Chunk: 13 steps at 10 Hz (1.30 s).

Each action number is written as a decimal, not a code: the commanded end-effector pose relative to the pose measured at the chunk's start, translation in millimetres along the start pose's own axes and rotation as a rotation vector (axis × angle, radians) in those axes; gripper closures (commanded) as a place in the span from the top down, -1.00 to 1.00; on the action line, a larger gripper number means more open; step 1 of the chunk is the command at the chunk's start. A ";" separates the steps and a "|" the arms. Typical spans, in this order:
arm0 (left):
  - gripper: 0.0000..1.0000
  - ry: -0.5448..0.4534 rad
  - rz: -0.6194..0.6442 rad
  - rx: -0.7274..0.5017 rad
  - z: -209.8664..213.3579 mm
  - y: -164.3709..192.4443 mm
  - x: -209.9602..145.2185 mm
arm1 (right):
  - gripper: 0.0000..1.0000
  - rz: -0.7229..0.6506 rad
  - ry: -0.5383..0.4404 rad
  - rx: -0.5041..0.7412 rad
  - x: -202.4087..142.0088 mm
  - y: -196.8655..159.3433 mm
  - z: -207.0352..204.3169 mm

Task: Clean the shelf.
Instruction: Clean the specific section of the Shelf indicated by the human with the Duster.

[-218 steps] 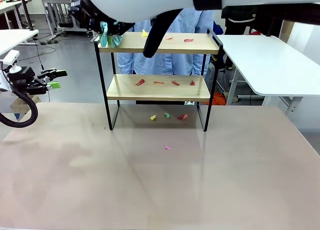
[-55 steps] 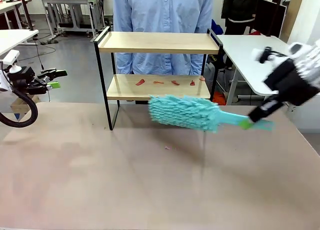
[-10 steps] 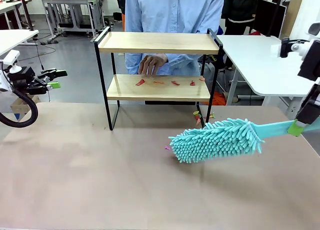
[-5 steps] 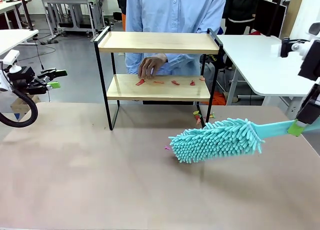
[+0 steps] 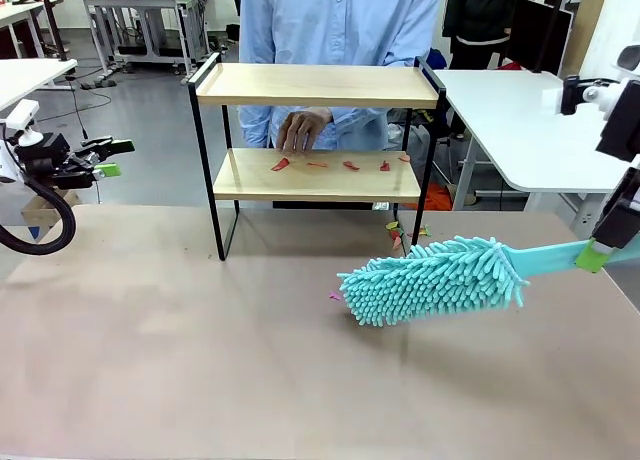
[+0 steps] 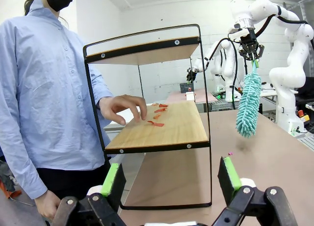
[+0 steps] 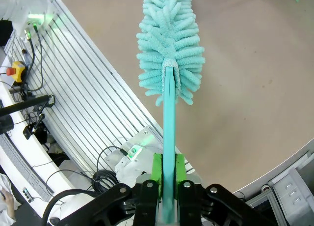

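duster (image 5: pixel 430 280): shelf (image 5: pixel 315 85) → table (image 5: pixel 200 360) right | person's hand (image 5: pixel 298 130): come to lower board (image 5: pixel 250 183)

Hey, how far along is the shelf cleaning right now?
Done: the shelf has a bare top board. In hand: the right hand grips the teal duster over the table; a person's hand is at the lower board. Left: its red scraps, plus bits by the shelf's leg.

Front cam faces shelf (image 5: pixel 315 85) head-on; L wrist sees it side-on; R wrist looks down duster (image 7: pixel 169 54).
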State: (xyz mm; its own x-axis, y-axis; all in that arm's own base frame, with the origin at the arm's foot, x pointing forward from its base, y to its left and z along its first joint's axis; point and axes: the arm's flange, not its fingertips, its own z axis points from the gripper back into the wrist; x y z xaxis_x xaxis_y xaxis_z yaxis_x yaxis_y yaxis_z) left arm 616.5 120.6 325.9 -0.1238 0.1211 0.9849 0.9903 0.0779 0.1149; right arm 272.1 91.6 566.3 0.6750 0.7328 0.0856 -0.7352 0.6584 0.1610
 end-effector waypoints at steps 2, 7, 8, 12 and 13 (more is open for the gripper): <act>1.00 0.010 -0.014 -0.008 -1.2 -2.8 2.1 | -0.74 0.002 -0.002 -0.007 -1.3 0.4 3.4; 1.00 0.010 -0.014 -0.008 -1.2 -2.8 2.1 | -0.74 -0.104 -0.167 0.036 27.3 25.7 12.1; 1.00 0.010 -0.014 -0.008 -1.2 -2.8 2.1 | -0.74 -0.138 -0.220 0.014 42.6 41.9 17.7; 1.00 0.010 -0.014 -0.008 -1.2 -2.8 2.1 | -0.74 -0.323 -0.389 0.002 115.0 123.1 25.0; 1.00 0.010 -0.014 -0.008 -1.2 -2.8 2.1 | -0.74 -0.386 -0.428 -0.035 131.0 146.6 19.6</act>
State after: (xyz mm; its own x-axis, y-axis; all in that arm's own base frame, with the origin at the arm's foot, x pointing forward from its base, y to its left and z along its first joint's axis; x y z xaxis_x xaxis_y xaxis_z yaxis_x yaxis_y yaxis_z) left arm 616.5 120.4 325.9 -0.1238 0.1211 0.9849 0.9903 0.0777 0.1149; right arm 249.6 258.8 620.6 0.8329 0.3896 0.3931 -0.4997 0.8346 0.2318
